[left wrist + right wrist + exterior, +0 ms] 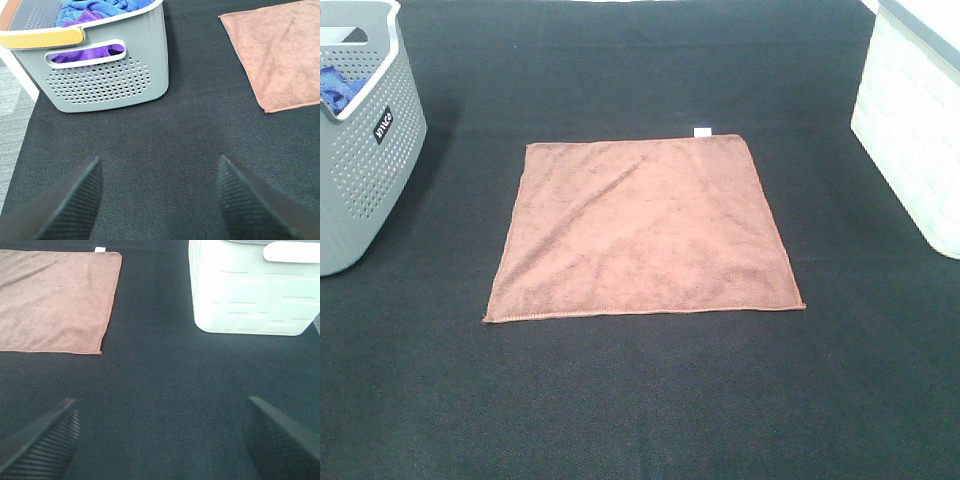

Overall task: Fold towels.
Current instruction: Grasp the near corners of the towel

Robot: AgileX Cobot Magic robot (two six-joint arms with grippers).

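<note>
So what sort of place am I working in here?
Probably a staged laundry-folding bench: a black mat as work surface, one reddish-brown towel spread flat mid-table, a grey perforated basket of blue and purple cloths on the left, and a white basket on the right.

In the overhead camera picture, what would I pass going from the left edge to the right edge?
Grey perforated basket holding blue cloth → reddish-brown towel spread flat on the black mat → white basket.

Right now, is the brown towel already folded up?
No, the brown towel lies spread out flat as one open square on the black mat, with no part turned over.
</note>
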